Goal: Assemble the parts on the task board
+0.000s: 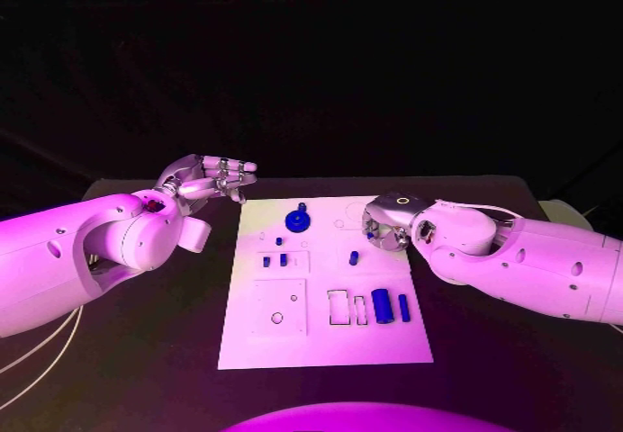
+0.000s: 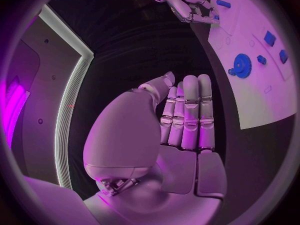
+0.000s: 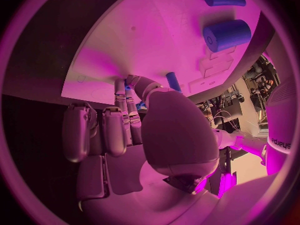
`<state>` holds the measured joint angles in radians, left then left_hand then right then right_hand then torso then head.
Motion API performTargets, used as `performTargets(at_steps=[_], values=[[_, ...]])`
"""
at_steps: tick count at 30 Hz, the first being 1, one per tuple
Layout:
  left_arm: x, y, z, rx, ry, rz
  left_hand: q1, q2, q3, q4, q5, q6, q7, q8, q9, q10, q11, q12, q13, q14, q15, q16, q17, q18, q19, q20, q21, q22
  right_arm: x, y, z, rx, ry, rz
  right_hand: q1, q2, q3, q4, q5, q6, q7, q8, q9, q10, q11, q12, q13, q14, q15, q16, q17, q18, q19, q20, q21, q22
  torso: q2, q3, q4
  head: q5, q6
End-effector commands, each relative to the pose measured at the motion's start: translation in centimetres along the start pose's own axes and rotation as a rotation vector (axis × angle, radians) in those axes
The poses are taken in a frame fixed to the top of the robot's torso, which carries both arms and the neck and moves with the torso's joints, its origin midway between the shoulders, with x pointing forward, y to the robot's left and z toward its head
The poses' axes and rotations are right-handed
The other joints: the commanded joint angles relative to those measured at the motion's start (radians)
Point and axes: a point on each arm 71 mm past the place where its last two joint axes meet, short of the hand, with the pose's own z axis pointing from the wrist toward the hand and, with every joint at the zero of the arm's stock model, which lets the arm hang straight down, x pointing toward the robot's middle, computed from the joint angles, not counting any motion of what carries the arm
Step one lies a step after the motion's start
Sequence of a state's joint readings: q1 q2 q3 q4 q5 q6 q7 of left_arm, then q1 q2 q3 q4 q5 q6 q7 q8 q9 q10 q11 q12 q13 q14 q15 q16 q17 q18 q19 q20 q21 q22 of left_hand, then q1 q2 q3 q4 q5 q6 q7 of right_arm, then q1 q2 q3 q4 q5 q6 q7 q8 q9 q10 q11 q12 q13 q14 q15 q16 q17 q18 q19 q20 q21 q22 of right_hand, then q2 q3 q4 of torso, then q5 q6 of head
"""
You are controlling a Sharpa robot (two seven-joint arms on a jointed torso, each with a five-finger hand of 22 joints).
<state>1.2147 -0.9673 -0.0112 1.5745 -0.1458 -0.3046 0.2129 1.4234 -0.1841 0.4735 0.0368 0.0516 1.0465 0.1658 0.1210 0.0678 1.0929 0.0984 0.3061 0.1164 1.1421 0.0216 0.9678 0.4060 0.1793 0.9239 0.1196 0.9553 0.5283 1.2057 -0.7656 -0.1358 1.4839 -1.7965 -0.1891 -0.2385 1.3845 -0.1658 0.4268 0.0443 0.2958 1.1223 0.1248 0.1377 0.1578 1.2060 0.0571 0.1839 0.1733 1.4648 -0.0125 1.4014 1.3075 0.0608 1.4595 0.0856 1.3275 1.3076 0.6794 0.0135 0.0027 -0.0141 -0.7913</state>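
Looking at the right hand (image 1: 387, 227), it's down over the far right part of the task board (image 1: 325, 346), fingers curled toward the surface. The right wrist view shows fingertips (image 3: 130, 96) meeting around something small and blue, but I can't tell whether it's pinched or just touched. A small blue peg (image 1: 353, 257) lies on the board just beside that hand, the blue gear (image 1: 299, 220) sits near the far edge, and a fat blue cylinder (image 1: 382, 304) with a thinner blue bar (image 1: 404, 307) lies by the rectangular slots (image 1: 347, 307) toward the near right. Three more short pegs (image 1: 275, 260) stand on the left half.

The left hand (image 1: 208, 178) hangs off the board's far left corner, fingers straight and pressed side by side, holding nothing.

My take: it's a pick step. Get a firm pinch on the small piece before lifting, lift straight up, and don't drag the knuckles across the loose peg nearby. Tiny round parts roll easily.
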Motion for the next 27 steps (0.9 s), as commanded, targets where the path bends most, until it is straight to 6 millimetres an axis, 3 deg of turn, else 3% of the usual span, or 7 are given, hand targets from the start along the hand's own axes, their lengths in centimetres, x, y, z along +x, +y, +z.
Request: performTargets(at_steps=[1, 8, 27], values=[[0.1, -0.1, 0.0, 0.001, 0.002, -0.005, -0.001, 0.008, -0.005, -0.002, 0.001, -0.006, 0.001, -0.003, -0.001, -0.006, 0.001, 0.005, 0.001, -0.002, 0.002, -0.006, -0.001, 0.006, 0.004, -0.001, -0.004, -0.001, 0.4, 0.0, 0.0, 0.012, 0.024, -0.017, -0.001, 0.012, 0.011, -0.002, -0.008, 0.012, 0.000, 0.003, 0.002, 0.013, -0.001, -0.006, -0.002, 0.063, -0.008, 0.007, 0.033, -0.010, 0.013, 0.000, 0.007, 0.169, -0.001, -0.0002, 0.0006, -0.001, -0.001], [0.1, -0.1, 0.0, -0.005, 0.001, -0.004, 0.000, 0.009, -0.006, -0.003, 0.001, -0.008, 0.002, -0.005, -0.001, -0.010, 0.002, 0.006, 0.001, -0.002, 0.002, -0.008, -0.002, 0.005, 0.005, -0.001, -0.006, -0.002, 0.3, -0.1, 0.0, 0.017, 0.001, -0.013, 0.007, 0.033, 0.036, -0.017, -0.044, 0.025, -0.003, 0.003, 0.006, 0.027, -0.005, -0.012, -0.006, 0.064, -0.012, 0.010, 0.035, -0.013, 0.018, -0.004, 0.020, 0.176, 0.000, 0.0000, 0.0006, 0.001, 0.000], [-0.3, 0.1, 0.1, -0.022, -0.004, 0.000, 0.004, 0.012, -0.007, -0.008, 0.001, -0.012, 0.005, -0.006, -0.001, -0.017, 0.004, 0.007, 0.001, -0.003, 0.004, -0.012, -0.005, 0.005, 0.007, -0.001, -0.009, -0.005, -1.0, -0.2, -1.1, 0.002, -0.117, 0.020, -0.005, 0.032, 0.041, -0.018, -0.057, 0.032, -0.005, 0.003, 0.009, 0.035, -0.007, -0.015, -0.008, 0.064, -0.012, 0.012, 0.035, -0.016, 0.025, -0.005, 0.035, 0.184, -0.001, 0.0002, -0.0006, 0.000, 0.004]])
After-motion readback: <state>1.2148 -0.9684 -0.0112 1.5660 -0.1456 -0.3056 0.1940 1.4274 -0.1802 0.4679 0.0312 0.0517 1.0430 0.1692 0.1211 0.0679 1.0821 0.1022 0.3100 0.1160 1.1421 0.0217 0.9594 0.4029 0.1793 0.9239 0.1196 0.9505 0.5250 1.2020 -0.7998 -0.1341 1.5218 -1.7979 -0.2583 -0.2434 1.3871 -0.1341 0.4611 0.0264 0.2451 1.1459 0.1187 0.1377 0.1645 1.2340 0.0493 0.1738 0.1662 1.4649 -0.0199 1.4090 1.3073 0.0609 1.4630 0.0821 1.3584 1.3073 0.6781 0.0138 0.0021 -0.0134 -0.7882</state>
